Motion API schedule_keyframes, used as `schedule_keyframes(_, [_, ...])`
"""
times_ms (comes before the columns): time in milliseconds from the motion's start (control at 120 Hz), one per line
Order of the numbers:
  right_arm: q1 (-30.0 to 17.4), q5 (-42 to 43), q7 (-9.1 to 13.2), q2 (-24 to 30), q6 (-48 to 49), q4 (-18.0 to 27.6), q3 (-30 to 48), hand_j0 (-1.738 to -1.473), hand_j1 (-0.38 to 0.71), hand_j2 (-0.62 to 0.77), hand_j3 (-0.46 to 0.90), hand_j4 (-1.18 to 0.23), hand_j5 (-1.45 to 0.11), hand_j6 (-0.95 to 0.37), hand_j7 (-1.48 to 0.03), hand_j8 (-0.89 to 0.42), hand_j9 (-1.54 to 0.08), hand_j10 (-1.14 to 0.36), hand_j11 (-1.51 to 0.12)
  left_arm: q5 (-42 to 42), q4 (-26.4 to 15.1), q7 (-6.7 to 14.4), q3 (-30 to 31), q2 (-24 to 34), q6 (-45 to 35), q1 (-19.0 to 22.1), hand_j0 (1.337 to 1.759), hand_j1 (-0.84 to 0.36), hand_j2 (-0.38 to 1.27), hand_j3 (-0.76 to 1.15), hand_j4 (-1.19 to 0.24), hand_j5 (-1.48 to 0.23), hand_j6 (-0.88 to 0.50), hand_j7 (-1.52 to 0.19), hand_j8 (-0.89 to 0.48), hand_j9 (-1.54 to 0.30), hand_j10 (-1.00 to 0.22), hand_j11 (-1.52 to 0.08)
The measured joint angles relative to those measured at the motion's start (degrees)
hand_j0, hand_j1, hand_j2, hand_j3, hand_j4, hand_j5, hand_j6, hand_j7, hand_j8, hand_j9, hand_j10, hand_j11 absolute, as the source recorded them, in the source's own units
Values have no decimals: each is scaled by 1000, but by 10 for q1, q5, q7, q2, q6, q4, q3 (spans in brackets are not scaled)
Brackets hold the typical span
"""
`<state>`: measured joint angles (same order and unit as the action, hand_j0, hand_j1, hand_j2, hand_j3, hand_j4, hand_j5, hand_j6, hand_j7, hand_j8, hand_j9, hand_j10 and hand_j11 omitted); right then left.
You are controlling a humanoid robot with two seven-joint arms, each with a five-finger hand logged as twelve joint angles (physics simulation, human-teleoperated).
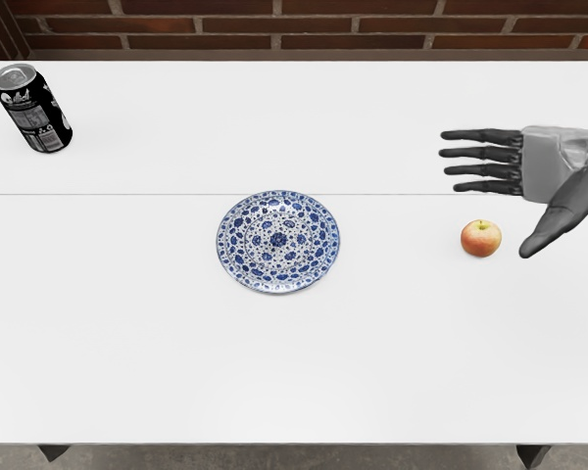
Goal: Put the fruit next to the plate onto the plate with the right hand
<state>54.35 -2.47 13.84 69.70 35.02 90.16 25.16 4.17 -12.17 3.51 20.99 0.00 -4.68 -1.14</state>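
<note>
In the head view, the apple (481, 238) sits on the white desk (294, 372), to the right of the blue-patterned plate (278, 242) and clearly apart from it. The plate carries nothing. The right robot hand (539, 171) comes in from the right edge and hovers close to the apple, a little above and to the right of it in the picture. Its four fingers (475, 154) are stretched out straight toward the left and the thumb points down beside the fruit. The hand is fully open and holds nothing, and it does not touch the apple.

I judge the apple to be light, firm and round, with smooth skin that may slip. It can roll if it is pushed from one side only. The best hold is probably around its widest part, with the fingers on one side and the thumb on the opposite side, and with moderate pressure. The plate looks like ceramic, so the fruit should be set down softly.

The right arm is cut off by the picture edge behind the wrist. The height of the hand over the desk is hard to read from this angle. The left arm is not visible. A black can (31, 108) stands at the far left corner, and its label is too small to read.
</note>
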Motion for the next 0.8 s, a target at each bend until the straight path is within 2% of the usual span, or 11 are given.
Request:
schedule_keyframes(150, [9,24,24,-10,0,3,1,-1658,-291,-9,0,-48,-64,-48,-64,-49,-64,-49,-64,0,0,0,0,0,0,0,1658,69,47,0,-234,-304,-234,-304,-234,-304,-234,-304])
schedule_keyframes(208, [18,82,53,-12,-14,-1,2,-1658,-294,-8,0,-46,-61,-46,-61,-47,-61,-47,-61,0,0,0,0,0,0,0,1658,69,47,0,-234,-304,-234,-304,-234,-304,-234,-304])
schedule_keyframes(283, [27,178,72,-24,-90,-2,2,-1658,-297,-8,0,-45,-58,-46,-58,-46,-58,-46,-58,0,0,0,0,0,0,0,1658,69,47,0,-234,-304,-234,-304,-234,-304,-234,-304])
schedule_keyframes(367, [28,279,84,-63,-198,-2,-1,-1658,-300,-7,0,-44,-55,-44,-55,-44,-55,-44,-55,0,0,0,0,0,0,0,1658,69,47,0,-234,-304,-234,-304,-234,-304,-234,-304])
schedule_keyframes(450, [13,333,91,-101,-280,-2,-4,-1658,-303,-7,0,-42,-52,-43,-52,-43,-52,-42,-52,0,0,0,0,0,0,0,1658,69,47,0,-234,-304,-234,-304,-234,-304,-234,-304])
schedule_keyframes(575, [-16,460,137,-167,-408,-9,-35,-1658,-301,-7,0,-45,-55,-47,-54,-46,-54,-45,-54,0,0,0,0,0,0,0,1658,69,47,0,-234,-304,-234,-304,-234,-304,-234,-304])
schedule_keyframes(675, [-31,551,175,-220,-460,-37,-53,-1658,-300,-6,0,-47,-56,-49,-55,-48,-56,-46,-56,0,0,0,0,0,0,0,1658,69,47,0,-234,-304,-234,-304,-234,-304,-234,-304])
schedule_keyframes(800, [-46,609,199,-261,-490,-64,-62,-1658,-244,-15,0,-94,-118,-97,-117,-95,-117,-94,-117,0,0,0,0,0,0,0,1658,69,47,0,-234,-304,-234,-304,-234,-304,-234,-304])
